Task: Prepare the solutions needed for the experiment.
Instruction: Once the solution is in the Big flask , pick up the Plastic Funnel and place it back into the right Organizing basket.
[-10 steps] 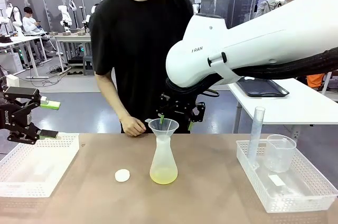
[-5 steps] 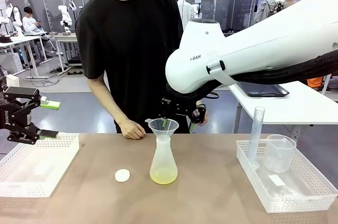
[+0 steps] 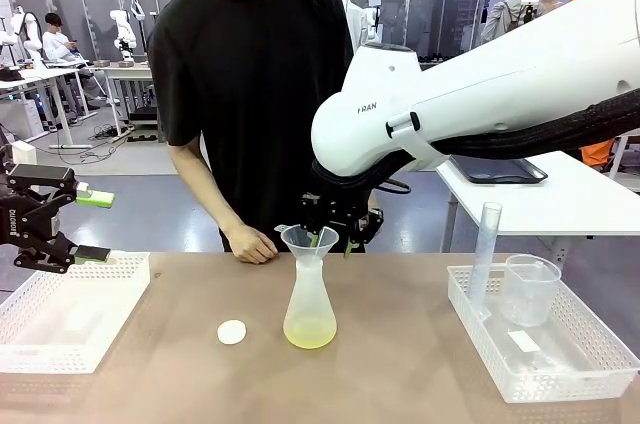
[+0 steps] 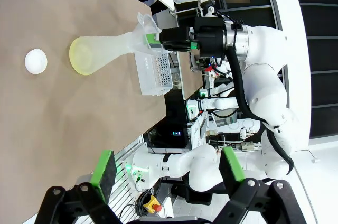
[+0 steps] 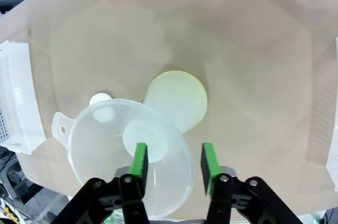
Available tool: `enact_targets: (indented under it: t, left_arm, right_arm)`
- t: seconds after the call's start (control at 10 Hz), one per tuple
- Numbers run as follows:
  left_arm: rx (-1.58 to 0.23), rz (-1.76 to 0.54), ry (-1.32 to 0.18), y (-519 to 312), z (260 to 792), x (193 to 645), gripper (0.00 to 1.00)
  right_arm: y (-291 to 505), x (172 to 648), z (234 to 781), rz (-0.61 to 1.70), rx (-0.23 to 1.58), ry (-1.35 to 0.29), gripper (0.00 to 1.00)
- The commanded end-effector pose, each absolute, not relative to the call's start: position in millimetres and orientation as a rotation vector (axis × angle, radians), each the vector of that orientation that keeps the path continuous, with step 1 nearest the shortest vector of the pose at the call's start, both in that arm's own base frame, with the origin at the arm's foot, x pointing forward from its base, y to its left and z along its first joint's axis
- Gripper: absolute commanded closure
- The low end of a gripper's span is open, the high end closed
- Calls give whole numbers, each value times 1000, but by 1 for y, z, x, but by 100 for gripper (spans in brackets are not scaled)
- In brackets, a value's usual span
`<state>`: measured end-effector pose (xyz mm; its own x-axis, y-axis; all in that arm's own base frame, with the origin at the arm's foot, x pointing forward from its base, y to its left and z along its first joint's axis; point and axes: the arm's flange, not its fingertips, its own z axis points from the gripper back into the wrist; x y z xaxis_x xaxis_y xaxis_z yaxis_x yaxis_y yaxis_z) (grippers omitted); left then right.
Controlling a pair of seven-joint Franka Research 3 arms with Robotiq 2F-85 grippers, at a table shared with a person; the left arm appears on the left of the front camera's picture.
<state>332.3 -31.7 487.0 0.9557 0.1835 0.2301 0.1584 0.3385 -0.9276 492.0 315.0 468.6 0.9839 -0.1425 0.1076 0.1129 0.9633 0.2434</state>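
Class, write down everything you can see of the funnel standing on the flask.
The funnel is a translucent, colourless plastic cone, wide-mouthed, with a small holed tab on its rim. It stands upright with its stem in the neck of the flask at mid-table, which carries it. It looks empty. The right pincer straddles its rim from above, one green pad inside the cone and one outside, jaws apart; whether a pad touches the wall cannot be told.
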Motion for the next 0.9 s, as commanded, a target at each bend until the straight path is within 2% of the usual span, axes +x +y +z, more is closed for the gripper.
enact_targets:
  t: [0.0, 0.4, 0.8]
  left_arm:
    - [-1254, 14, -323, -34, 488, 334, 0]
    - [-1254, 14, -323, -34, 488, 334, 0]
    - [-1254, 14, -323, -34, 488, 334, 0]
  right_arm:
    - [316, 494, 468, -145, 276, -100, 65]
    - [312, 487, 463, -199, 259, -97, 100]
    - [312, 488, 462, -220, 267, -82, 100]
